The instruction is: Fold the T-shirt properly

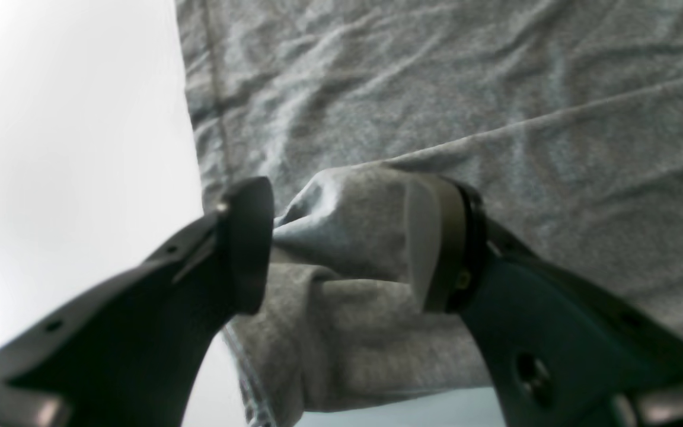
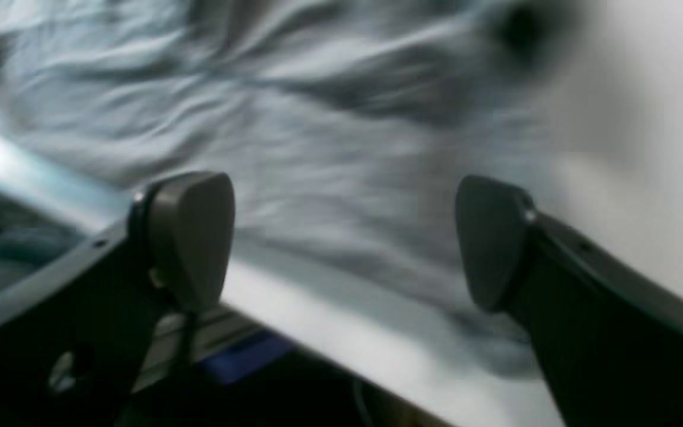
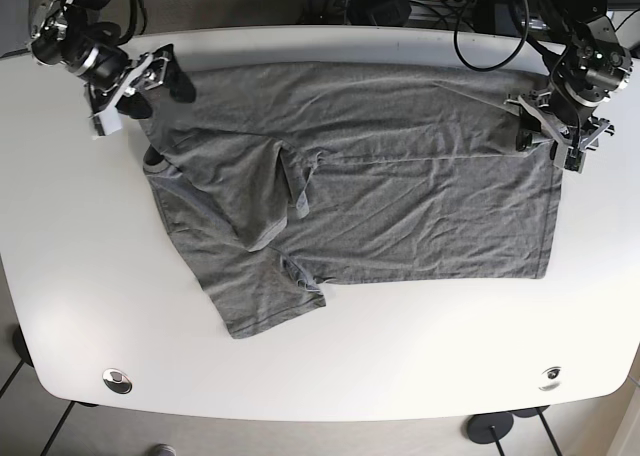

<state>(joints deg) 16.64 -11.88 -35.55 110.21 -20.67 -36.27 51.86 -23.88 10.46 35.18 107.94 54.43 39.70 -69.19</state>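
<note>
Grey T-shirt [image 3: 380, 196] lies across white table [image 3: 420, 361].

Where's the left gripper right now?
In the base view the left gripper is at the far right table edge, part open over the T-shirt at its upper right corner.

The left gripper [image 1: 341, 243] had its two dark fingers [image 1: 246, 243] part open over a bunched fold of the grey T-shirt [image 1: 495, 107], close to its stitched hem, which lay along the white desk [image 1: 69, 148].
</note>
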